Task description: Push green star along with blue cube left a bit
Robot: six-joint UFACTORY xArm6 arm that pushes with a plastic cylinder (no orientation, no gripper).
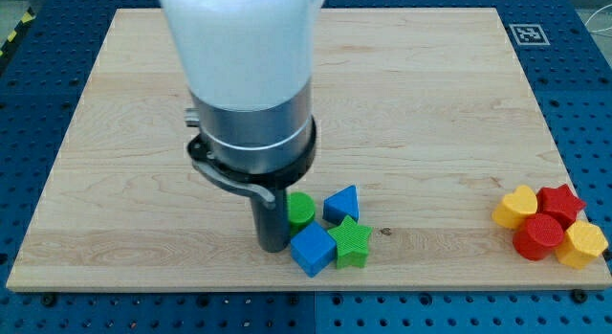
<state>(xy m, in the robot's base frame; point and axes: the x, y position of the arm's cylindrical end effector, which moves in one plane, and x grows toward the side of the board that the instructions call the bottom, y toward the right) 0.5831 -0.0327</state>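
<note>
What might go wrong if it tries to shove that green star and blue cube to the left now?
My tip sits on the view's left of the blue cube, the wrong side for pushing left. The green cylinder and blue triangular block crowd the green star, so they may get dragged along.

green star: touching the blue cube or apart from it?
Touching. The green star sits flush against the blue cube on the cube's right in the view, no board showing between them. My tip is at the cube's left.

Bright, even overhead light fills the scene; the wooden board [421,133] shows no glare. The white arm housing [244,37], near the lens, is blurred and overexposed. Blocks cast short, soft shadows.
</note>
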